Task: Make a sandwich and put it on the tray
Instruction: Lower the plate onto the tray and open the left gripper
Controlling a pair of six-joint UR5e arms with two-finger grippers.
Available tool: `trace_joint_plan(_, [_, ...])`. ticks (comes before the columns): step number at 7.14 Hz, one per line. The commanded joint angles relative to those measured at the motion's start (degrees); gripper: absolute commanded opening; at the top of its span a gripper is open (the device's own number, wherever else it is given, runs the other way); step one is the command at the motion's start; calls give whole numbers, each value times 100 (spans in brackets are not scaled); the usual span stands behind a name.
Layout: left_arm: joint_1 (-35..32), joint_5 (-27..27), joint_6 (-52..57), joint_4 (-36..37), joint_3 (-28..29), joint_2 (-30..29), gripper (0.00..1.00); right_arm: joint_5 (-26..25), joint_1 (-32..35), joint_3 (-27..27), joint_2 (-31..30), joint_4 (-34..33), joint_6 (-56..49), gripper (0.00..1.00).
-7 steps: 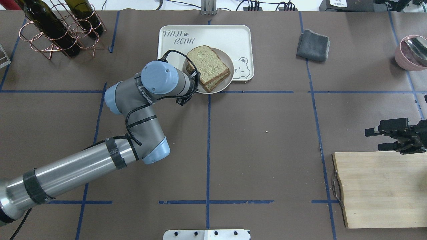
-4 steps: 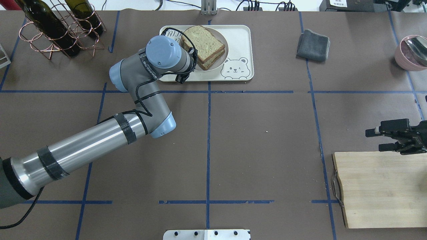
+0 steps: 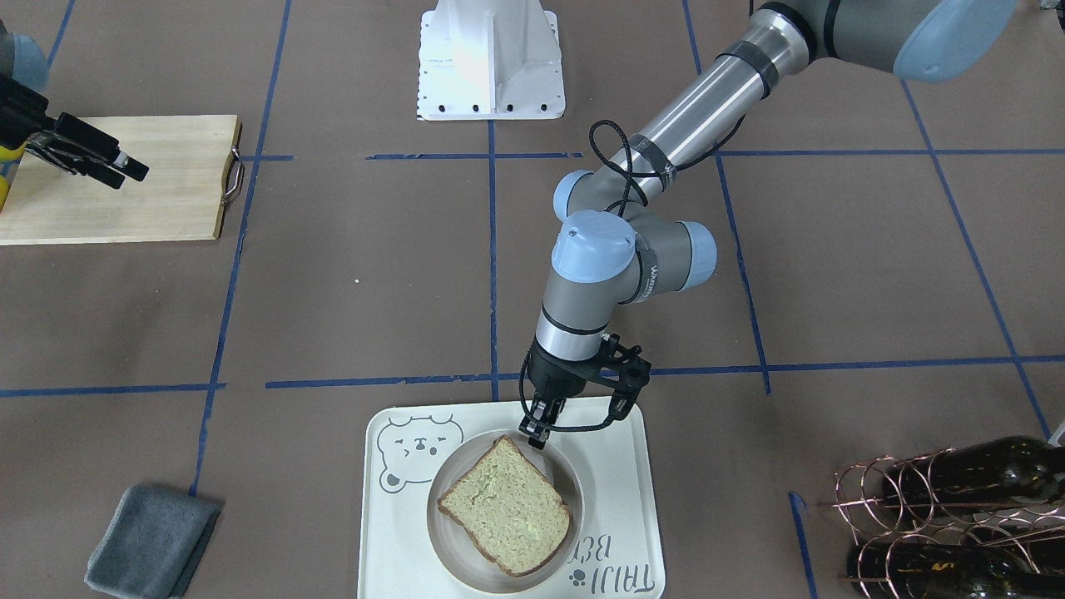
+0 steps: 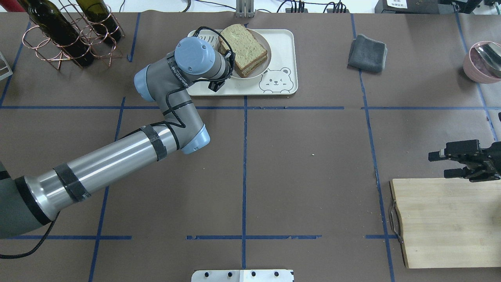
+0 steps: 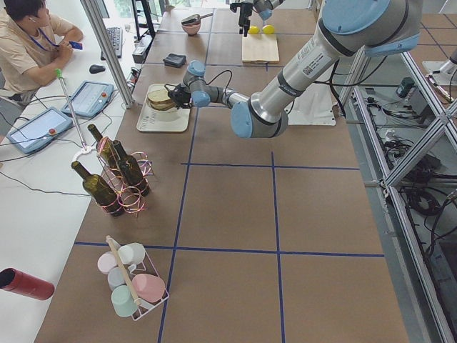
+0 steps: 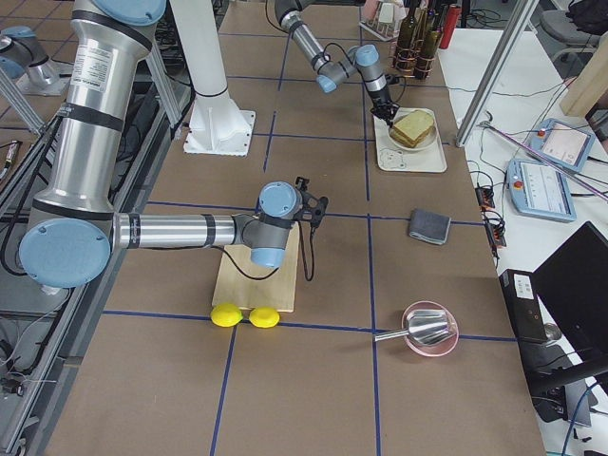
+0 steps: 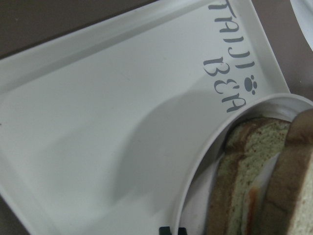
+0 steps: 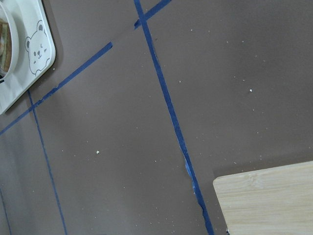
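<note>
A: sandwich (image 4: 242, 49) pos?
B: on plate (image 3: 456, 467); plate sits mid-width over tray (image 4: 282, 43), toward its far edge, clipping the end of the lettering; bear (image 4: 275, 80) uncovered at tray's near-right corner; 2 slices stacked flat; wrist cam shows white + orange btwn them
A: plate down or up?
B: can't tell; wrist cam shows shadow on tray beside the rim, nothing more
A: L claw?
B: L gripper (image 3: 535, 433) points steeply down at plate rim on robot side, just beside a bread corner; fingers nearly together, pinching the rim; can't tell if they touch the bread
A: R?
B: R gripper (image 4: 438, 164) well apart on robot's right; jaws spread, nothing btwn them; hovers just past far edge of board (image 4: 446, 223)
A: rest?
B: grey cloth (image 4: 367, 53) right of tray, apart; bottle rack (image 4: 66, 35) at far-left corner; pink bowl (image 4: 481, 62) at far right w/ metal scoop (image 6: 418, 328) in it; 2 lemons (image 6: 226, 315) at board's right end
</note>
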Motion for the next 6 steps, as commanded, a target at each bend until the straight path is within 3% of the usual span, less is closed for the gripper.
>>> trace_joint_plan(1, [-36,-20,361,-4,-154,22,47,-19,-4,-90,24,0,-9,100])
trace_joint_plan(2, [-114,-89,587,39,-495,118,46,-27,-4,-108,33,0,-17,100])
trace_joint_plan(4, [-124,-387,1497,433,-2124,1526,41,7,14,-161,24,0,-123,100])
trace_joint_plan(6, [-194,-932,4117,681,-3918,3117,42,147,441,-248,7,-96,-428,100])
